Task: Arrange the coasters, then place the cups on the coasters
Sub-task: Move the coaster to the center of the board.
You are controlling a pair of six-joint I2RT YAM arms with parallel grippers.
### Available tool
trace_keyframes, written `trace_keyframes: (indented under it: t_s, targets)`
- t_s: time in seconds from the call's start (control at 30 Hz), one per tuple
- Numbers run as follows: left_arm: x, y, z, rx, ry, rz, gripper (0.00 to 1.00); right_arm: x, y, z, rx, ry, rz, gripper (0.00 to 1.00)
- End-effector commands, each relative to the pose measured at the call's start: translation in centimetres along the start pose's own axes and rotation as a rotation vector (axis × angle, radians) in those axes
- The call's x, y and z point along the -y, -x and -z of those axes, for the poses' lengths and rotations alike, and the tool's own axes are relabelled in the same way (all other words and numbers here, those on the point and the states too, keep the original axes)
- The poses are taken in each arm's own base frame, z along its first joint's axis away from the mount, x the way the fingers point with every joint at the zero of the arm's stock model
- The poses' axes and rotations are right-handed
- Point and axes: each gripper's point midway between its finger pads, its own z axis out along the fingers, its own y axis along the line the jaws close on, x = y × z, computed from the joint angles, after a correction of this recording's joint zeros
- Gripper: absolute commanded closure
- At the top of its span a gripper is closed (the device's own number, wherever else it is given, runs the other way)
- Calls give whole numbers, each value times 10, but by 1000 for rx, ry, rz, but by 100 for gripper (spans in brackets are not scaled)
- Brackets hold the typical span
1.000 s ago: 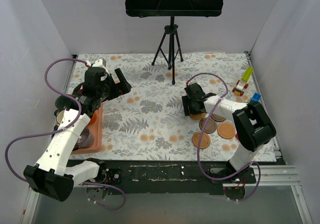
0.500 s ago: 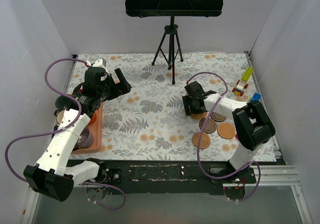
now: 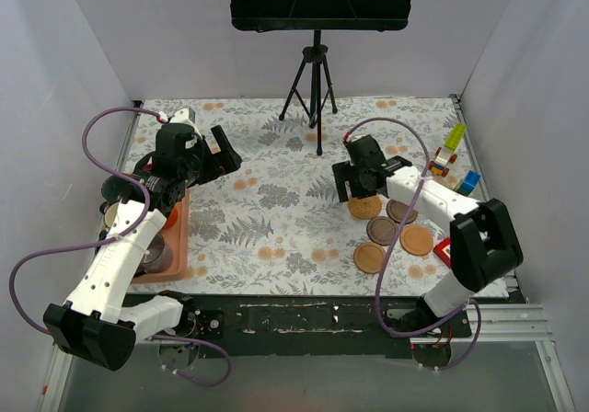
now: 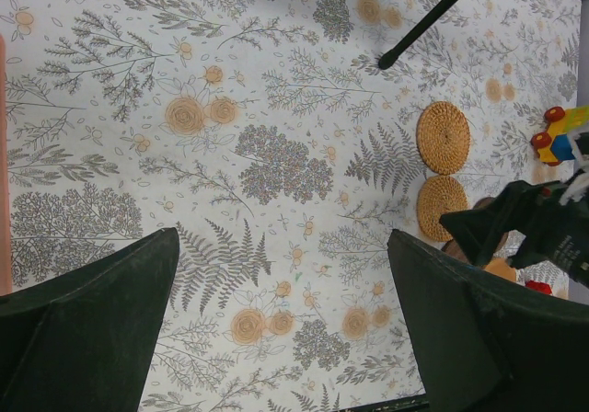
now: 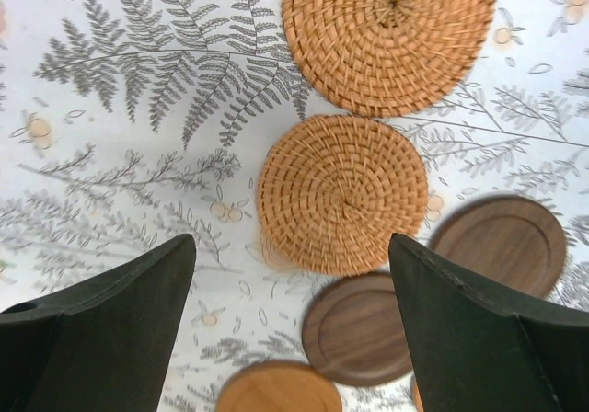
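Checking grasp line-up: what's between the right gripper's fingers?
Right wrist view: a rattan coaster lies flat on the cloth under the open right gripper, untouched, with a dark brown coaster just nearer the wrist.

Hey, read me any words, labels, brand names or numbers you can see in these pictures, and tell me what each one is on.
No text can be read anywhere.
The woven coasters, dark brown coasters, toy blocks and music stand carry no legible print.
The tablecloth shows only a flower and fern pattern.
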Motion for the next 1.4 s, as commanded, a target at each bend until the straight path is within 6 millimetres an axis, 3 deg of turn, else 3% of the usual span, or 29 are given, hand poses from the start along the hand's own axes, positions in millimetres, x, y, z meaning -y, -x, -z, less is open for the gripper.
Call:
trace_keyframes:
  t_s: [0.0, 0.17, 0.47, 0.97, 1.2, 1.37]
  targets:
    - [1, 7, 11, 39, -6, -1, 2, 13, 13, 44, 55, 12, -65, 6]
    - [4, 3, 10, 22, -22, 6, 2, 33, -23, 50, 35, -12, -183, 4]
    - [5, -3, 18, 13, -41, 6, 2, 57, -76, 30, -34, -34, -326, 5]
    - [3, -4, 24, 27, -44, -2, 2, 78, -97, 8, -84, -14, -395, 37]
    - [3, -3, 24, 30, -40, -3, 2, 85, -102, 1, -103, -24, -393, 44]
    - [3, -3, 23, 29, -36, -2, 2, 87, -117, 1, -142, -39, -432, 48]
